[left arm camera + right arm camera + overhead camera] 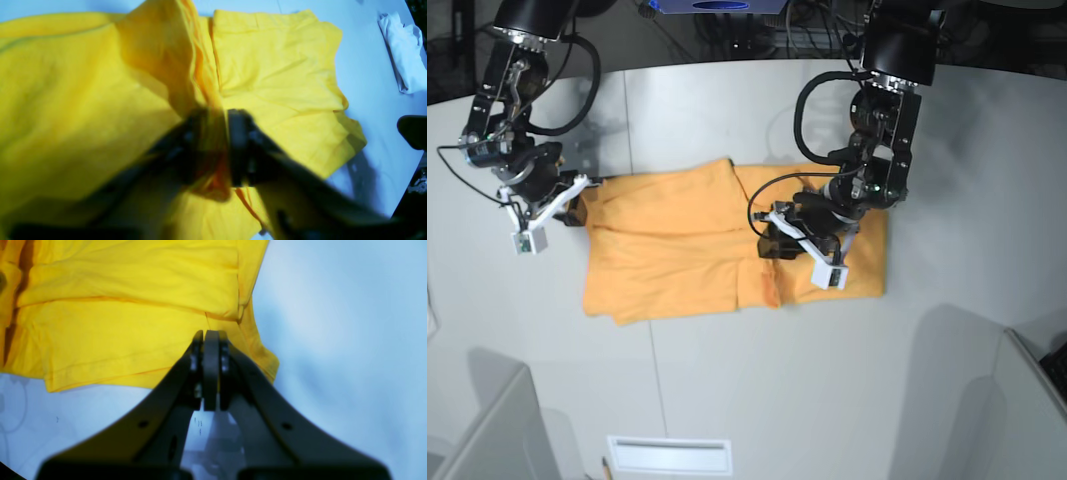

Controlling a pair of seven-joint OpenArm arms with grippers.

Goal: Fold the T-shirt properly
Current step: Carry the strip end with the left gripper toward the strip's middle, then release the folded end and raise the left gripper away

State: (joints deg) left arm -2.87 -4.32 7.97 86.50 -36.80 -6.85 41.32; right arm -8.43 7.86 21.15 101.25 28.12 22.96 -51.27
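On a pale table (pixel 727 400), the right gripper (pixel 210 336) sits at the left with fingers pressed together on nothing, parked over the T-shirt (pixel 677 250) beside its outer edge, well clear of the cloth. The orange-yellow T-shirt lies partly folded between both arms. At right, the left gripper (pixel 213 115) has its fingers slightly apart around a raised ridge of fabric, apparently carrying a fold across.
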